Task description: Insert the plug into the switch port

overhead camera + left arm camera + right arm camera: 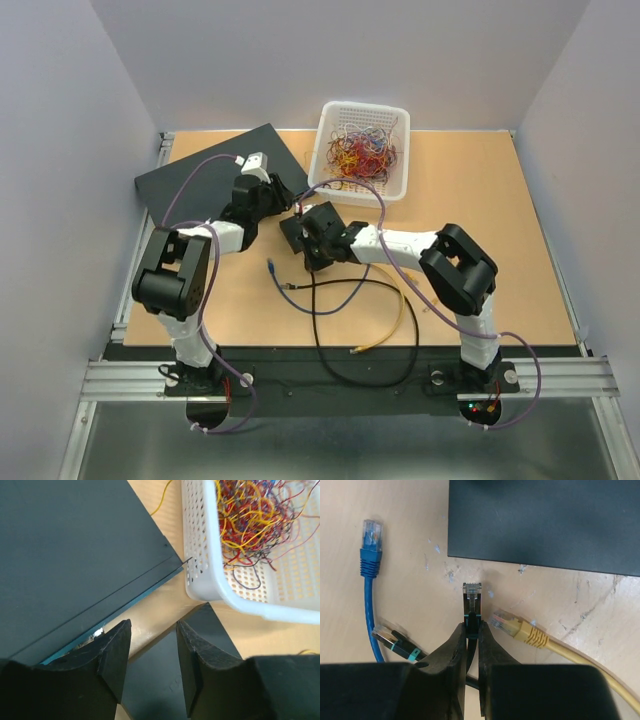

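tan wood table (500, 200), pale walls (330, 50) | four cable ends on near side of small black box (545, 525): blue end (371, 540), teal-banded end (395, 642), yellow end (520, 628), plug (472, 596) pinched by right gripper (472, 630), just short of box | left gripper (152, 650) agape above box's far corner | beyond box: one large dark box (65, 555), one wire basket (240, 600)

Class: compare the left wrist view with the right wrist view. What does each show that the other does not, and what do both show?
Left wrist only: the open left gripper, the large blue-grey box, and the white basket of coloured wires.
Right wrist only: the right gripper shut on the black plug, with a blue plug, a yellow plug and a teal-banded plug lying nearby.
Both: the tan table and, apparently, the small black box.
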